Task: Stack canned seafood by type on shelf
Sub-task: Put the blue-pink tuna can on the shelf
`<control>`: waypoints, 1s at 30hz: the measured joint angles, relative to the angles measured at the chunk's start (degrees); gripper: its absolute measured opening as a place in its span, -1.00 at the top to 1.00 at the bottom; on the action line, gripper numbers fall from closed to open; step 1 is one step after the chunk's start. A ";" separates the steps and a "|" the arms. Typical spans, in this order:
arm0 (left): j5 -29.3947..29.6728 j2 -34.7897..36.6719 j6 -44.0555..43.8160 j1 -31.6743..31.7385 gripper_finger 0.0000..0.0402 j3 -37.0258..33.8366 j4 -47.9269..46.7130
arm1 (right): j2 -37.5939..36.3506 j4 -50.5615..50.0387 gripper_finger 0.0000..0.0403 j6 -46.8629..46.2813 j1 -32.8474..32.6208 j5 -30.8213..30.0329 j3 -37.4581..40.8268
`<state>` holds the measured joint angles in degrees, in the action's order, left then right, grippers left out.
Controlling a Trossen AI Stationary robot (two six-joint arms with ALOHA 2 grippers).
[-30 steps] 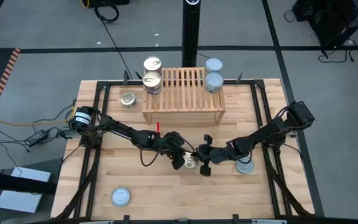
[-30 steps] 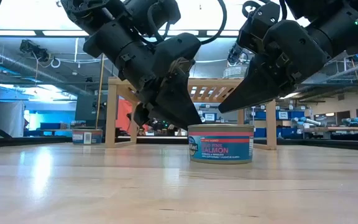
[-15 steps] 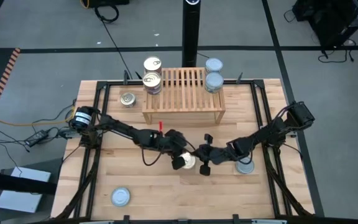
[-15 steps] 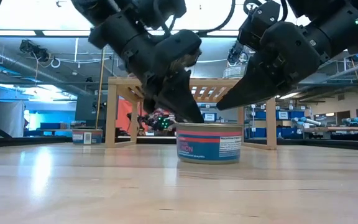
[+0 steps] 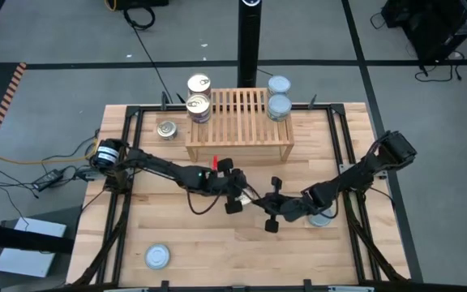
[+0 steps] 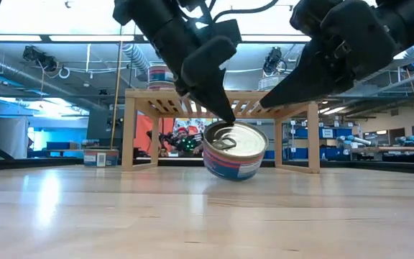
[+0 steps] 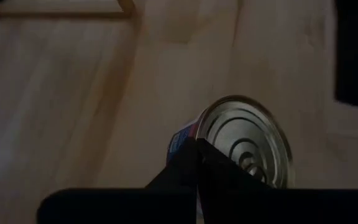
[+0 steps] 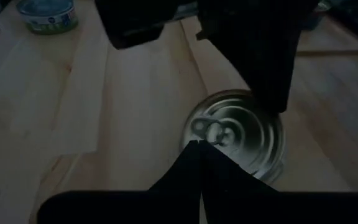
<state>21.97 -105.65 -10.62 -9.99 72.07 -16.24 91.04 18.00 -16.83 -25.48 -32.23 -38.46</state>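
Observation:
A salmon tin with a pull-tab lid stands tilted on the table's middle, lid toward the near edge. My left gripper is shut at its raised far rim. My right gripper is shut and hangs just right of and above the tin, apart from it in the low view. The grippers partly hide the tin in the high view. The wooden shelf at the far side carries gold-lidded tins at its left end and blue-silver tins at its right end. My left gripper has the tin's uppermost, far rim at its fingertips, where lid meets label. The fingers slant down from the far left. The tin hangs tilted below them, its near bottom edge on the table. The fingers hide whether one is inside the rim.
Loose tins lie left of the shelf, at the near left corner and under my right arm. A black post stands behind the shelf. Black rails run along the table's sides.
My left gripper has taken hold at the tin's far rim, risen and rolled. The tin first slid a little toward the left, then tipped from flat onto its near bottom edge, lid now facing the near side. My right gripper has drawn up and slightly right.

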 joint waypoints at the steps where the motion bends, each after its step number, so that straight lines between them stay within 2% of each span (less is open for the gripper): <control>1: 1.46 0.00 0.53 -0.41 1.00 0.00 -0.13 | -0.28 -0.21 0.96 -0.03 -0.32 -0.30 0.00; 8: 12.05 0.00 4.48 -4.59 1.00 0.00 -0.10 | -0.39 -0.99 0.95 -1.02 -1.19 -2.75 0.00; 13: 17.22 0.00 5.99 -7.62 1.00 0.00 0.03 | -0.39 -1.37 0.95 -1.19 -1.11 -2.88 0.00; 23: 24.12 -5.04 12.36 -11.55 1.00 0.04 4.62 | -0.39 -1.67 0.95 -1.17 -0.98 -3.67 0.00; 30: 25.40 -5.22 16.24 -12.76 1.00 0.04 5.74 | -0.39 -1.94 0.95 -2.40 -0.98 -3.73 0.00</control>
<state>47.37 -110.87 5.61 -22.75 72.12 -10.50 90.65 16.07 -19.23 -26.46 -35.97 -38.46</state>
